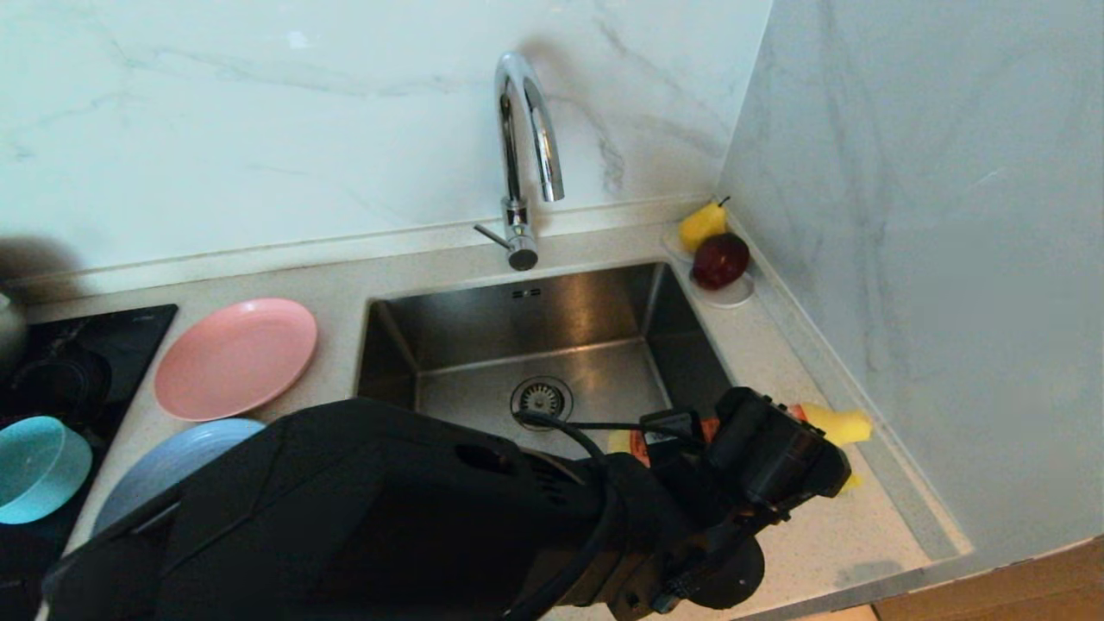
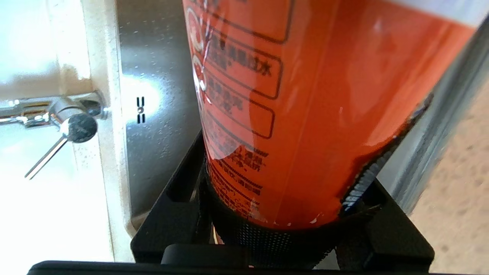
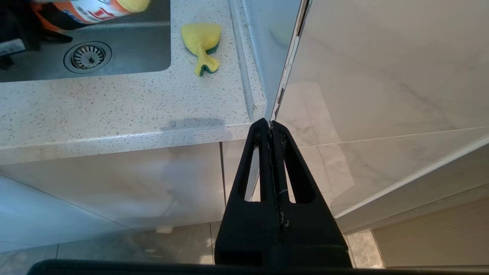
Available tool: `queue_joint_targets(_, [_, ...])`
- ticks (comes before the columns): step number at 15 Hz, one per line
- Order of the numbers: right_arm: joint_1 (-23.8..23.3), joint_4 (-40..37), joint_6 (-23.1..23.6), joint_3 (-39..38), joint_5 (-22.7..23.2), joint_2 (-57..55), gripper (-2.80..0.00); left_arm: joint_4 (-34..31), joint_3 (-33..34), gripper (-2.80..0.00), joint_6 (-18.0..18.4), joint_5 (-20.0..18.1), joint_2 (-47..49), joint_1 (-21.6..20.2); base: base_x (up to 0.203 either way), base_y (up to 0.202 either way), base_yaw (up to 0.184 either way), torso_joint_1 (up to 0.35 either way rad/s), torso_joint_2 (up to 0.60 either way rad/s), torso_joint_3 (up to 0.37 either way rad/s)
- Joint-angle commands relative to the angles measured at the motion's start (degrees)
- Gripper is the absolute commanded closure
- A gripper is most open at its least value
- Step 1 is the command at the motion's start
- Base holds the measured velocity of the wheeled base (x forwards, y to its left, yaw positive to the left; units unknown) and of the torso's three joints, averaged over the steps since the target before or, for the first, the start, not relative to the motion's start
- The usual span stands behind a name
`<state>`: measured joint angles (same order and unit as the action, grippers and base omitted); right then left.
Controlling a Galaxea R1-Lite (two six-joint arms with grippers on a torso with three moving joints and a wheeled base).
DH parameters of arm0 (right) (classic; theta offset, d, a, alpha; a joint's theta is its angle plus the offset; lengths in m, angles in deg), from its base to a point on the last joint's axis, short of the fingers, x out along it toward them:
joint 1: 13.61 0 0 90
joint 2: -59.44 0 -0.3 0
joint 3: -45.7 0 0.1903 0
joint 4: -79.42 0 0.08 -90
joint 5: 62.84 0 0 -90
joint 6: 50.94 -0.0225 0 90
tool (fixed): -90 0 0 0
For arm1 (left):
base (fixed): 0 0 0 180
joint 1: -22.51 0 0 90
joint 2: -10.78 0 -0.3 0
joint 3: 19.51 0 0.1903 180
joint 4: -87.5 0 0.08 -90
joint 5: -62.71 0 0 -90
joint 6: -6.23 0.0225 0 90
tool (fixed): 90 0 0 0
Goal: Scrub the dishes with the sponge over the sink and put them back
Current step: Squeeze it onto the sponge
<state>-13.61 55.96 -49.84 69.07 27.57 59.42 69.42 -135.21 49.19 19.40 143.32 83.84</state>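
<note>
My left gripper [image 1: 768, 453] reaches across the front of the sink [image 1: 552, 315] and is shut on an orange bottle [image 2: 305, 95] with a yellow cap [image 1: 837, 423], held tilted over the sink's right rim. The sponge [image 3: 201, 42], yellow with a green face, lies on the counter right of the sink; only a yellow sliver [image 1: 852, 481] of it peeks past the gripper in the head view. The pink plate [image 1: 235, 355], pale-blue plate [image 1: 172, 466] and teal bowl [image 1: 39, 466] sit left of the sink. My right gripper [image 3: 270, 124] hangs shut and empty out past the counter's front edge, higher than the counter top.
A chrome tap [image 1: 526, 129] arches over the basin, and the drain strainer [image 1: 541, 398] sits mid-floor. A pear [image 1: 703, 224] and a red apple [image 1: 720, 259] rest on a white saucer [image 1: 733, 297] in the back right corner. A black hob [image 1: 86, 345] is at far left, and a wall closes the right side.
</note>
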Motion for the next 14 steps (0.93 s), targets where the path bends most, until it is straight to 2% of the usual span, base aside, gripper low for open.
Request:
queue_joint_targets(1, [0.0,0.0,0.0,0.0,0.0,0.0,0.00,-0.2,-1.4,0.00,0.8,1.2,2.0,0.0,0.000,0.000,0.000,0.000,0.00,0.000])
queue_joint_targets(4, [0.0,0.0,0.0,0.0,0.0,0.0,0.00,-0.5,-1.6,0.00,3.3,2.2,2.8,-0.1,0.000,0.000,0.000,0.000,0.00,0.000])
queue_joint_targets(9, [0.0,0.0,0.0,0.0,0.0,0.0,0.00,-3.5,-2.1,0.00,4.7,4.7,3.3,0.0,0.000,0.000,0.000,0.000,0.00,0.000])
queue_joint_targets(12, [0.0,0.0,0.0,0.0,0.0,0.0,0.00,-3.5,-2.6,0.00,6.9,5.4,3.5,0.2,0.000,0.000,0.000,0.000,0.00,0.000])
queue_joint_targets(14, [0.0,0.0,0.0,0.0,0.0,0.0,0.00,-3.5,-3.4,0.00,7.1,5.7,4.4,0.4,0.000,0.000,0.000,0.000,0.00,0.000])
